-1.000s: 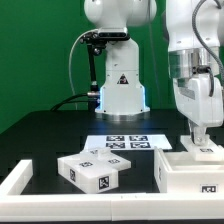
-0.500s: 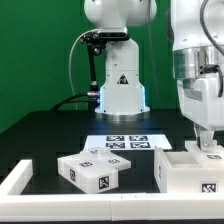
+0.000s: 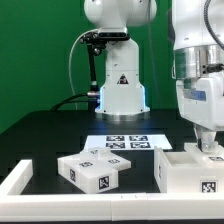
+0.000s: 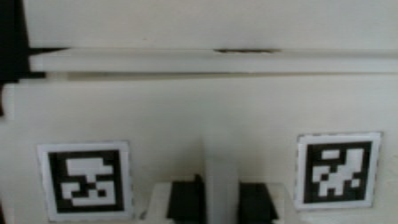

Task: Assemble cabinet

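The white cabinet body (image 3: 185, 175) lies at the exterior view's lower right, open side up, with a tag on its front face. My gripper (image 3: 207, 146) reaches straight down to a separate tagged white panel over the body. In the wrist view the dark fingers (image 4: 189, 203) stand either side of a thin white panel edge, and my gripper (image 4: 222, 203) is shut on it. The cabinet's white panel (image 4: 196, 110) with two tags fills that view. Smaller white tagged pieces (image 3: 95, 170) lie together at the lower left, apart from my gripper.
The marker board (image 3: 125, 142) lies flat on the black table between the pieces and the white robot base (image 3: 120, 92). A white raised border (image 3: 15, 182) runs along the table's front and left edge. A green backdrop stands behind.
One second ago to half a second ago, my arm shifted slightly to the exterior view's right while the cabinet body stayed in place. Since then my gripper and the held panel have moved slightly further right.
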Controlling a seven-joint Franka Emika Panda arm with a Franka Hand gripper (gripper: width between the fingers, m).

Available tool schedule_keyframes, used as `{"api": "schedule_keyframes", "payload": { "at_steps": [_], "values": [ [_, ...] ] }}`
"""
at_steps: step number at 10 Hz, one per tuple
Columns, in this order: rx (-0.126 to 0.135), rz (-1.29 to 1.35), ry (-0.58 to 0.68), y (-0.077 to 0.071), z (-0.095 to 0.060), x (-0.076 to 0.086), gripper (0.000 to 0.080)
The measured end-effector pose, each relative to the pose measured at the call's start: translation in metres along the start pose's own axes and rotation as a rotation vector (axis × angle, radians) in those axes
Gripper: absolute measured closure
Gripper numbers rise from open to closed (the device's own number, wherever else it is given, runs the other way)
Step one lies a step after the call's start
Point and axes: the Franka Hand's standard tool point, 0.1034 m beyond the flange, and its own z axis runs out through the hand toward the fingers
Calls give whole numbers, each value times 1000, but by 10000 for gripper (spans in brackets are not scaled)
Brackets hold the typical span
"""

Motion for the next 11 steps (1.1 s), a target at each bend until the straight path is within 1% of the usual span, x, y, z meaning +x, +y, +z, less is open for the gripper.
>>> {"api": "schedule_keyframes", "payload": {
  "at_steps": [2,4,5,8,11],
  "values": [
    [11,3,3,-10,1,0,735],
    [-13,17,-7,-12,3,0,735],
    [-18,22,-8,-12,3,-1,735],
    [-26,21,-8,-12,3,-1,735],
    [-25,22,-8,-12,3,0,734]
  ]
}}
